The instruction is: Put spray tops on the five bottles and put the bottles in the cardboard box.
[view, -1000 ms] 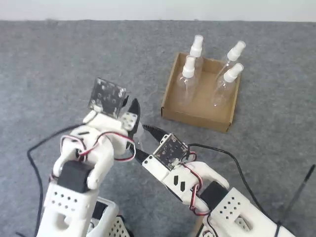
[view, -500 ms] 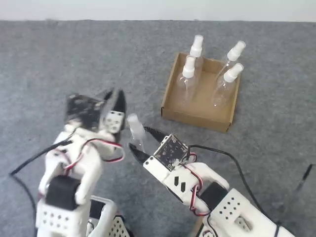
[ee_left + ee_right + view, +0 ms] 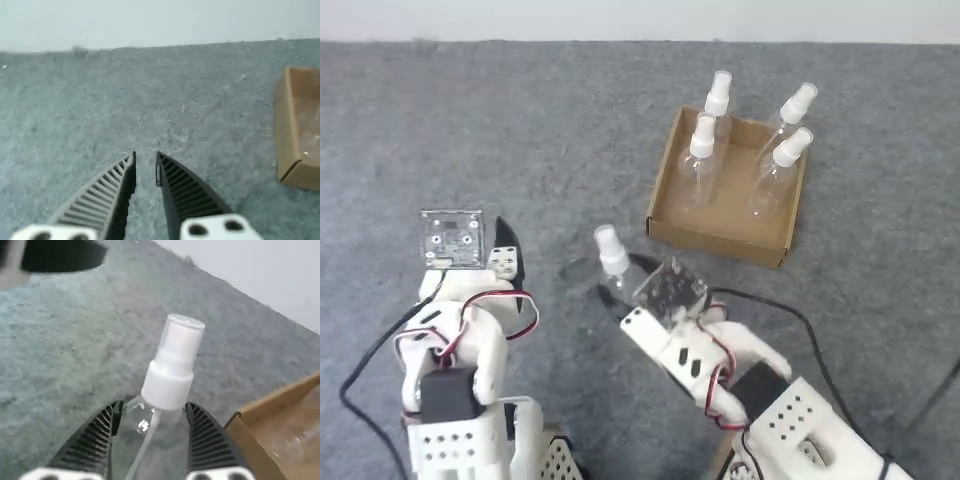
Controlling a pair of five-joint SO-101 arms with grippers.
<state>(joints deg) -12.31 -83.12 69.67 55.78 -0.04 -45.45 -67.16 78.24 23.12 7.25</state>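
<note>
Well, the right gripper [image 3: 618,278] clasps a clear bottle [image 3: 170,375] capped with a white spray top, just beside the cardboard box [image 3: 720,243]; the left gripper [image 3: 145,160] sits empty, barely parted.

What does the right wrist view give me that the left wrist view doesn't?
Right wrist view adds: the bottle with its spray top fitted, clamped between the fingers of the right tool. Left wrist view adds: the left tool, fingers slightly apart with nothing between them, above the carpet. Both: the grey carpet, a corner of the cardboard box and the pale wall behind.
</note>
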